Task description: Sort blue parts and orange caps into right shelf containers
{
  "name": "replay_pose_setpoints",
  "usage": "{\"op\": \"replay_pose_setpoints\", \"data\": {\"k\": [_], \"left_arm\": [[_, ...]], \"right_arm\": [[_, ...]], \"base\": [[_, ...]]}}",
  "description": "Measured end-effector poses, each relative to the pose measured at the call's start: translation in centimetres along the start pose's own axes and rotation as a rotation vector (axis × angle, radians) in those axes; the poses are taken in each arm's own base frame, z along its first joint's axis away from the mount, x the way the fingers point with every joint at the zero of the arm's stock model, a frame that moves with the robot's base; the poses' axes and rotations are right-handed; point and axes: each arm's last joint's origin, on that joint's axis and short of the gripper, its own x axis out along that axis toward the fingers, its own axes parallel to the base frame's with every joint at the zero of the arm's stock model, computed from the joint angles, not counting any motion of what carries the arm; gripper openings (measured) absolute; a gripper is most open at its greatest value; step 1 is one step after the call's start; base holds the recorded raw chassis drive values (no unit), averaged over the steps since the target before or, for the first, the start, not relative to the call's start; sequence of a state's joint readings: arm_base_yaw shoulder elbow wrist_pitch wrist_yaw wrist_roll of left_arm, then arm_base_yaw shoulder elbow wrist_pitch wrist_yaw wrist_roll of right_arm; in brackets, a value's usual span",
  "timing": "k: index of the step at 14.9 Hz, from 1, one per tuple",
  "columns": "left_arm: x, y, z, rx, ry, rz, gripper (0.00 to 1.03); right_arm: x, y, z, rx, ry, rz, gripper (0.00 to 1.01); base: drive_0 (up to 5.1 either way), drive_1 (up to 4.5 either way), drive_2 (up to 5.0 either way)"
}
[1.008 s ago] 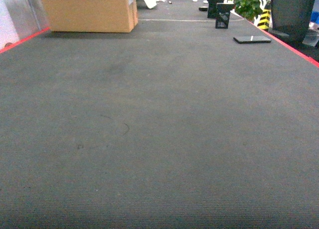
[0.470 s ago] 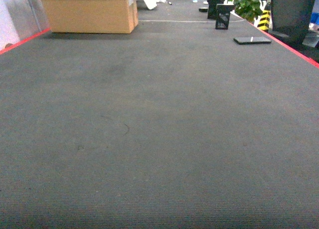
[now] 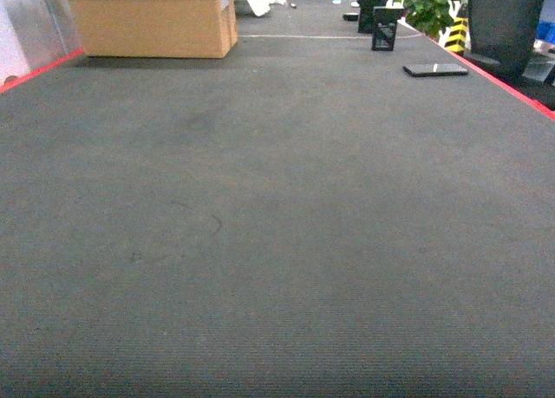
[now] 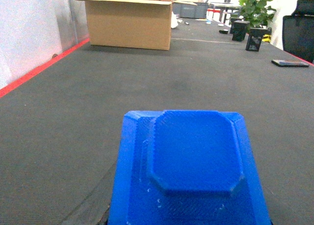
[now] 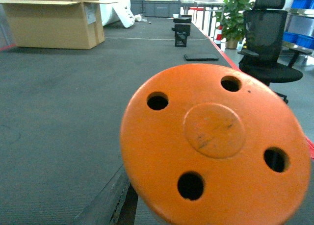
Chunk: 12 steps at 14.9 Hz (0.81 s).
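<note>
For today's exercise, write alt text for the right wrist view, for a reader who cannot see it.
A round orange cap with four holes and a raised central disc fills the foreground, close to the camera. Behind it stretches dark grey carpet, with a cardboard box far left and a black office chair and potted plant far right.

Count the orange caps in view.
1: a round orange plastic cap with four holes, filling the right wrist view close to the camera. None show in the other views; more may be out of frame.
</note>
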<state>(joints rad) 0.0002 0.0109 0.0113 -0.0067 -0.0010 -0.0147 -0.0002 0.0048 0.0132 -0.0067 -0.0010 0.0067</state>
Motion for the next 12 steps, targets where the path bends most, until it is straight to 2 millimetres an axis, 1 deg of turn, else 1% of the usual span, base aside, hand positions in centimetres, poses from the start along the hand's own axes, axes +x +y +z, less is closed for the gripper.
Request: {"op": "replay_pose_setpoints", "data": {"k": [12], "left_arm": [[0.00,0.00,0.00,0.000,0.000,0.000,0.42]], "right_arm": [[0.00,0.00,0.00,0.000,0.000,0.000,0.44]], "base": [[-1.6,-1.64,-1.6]]}}
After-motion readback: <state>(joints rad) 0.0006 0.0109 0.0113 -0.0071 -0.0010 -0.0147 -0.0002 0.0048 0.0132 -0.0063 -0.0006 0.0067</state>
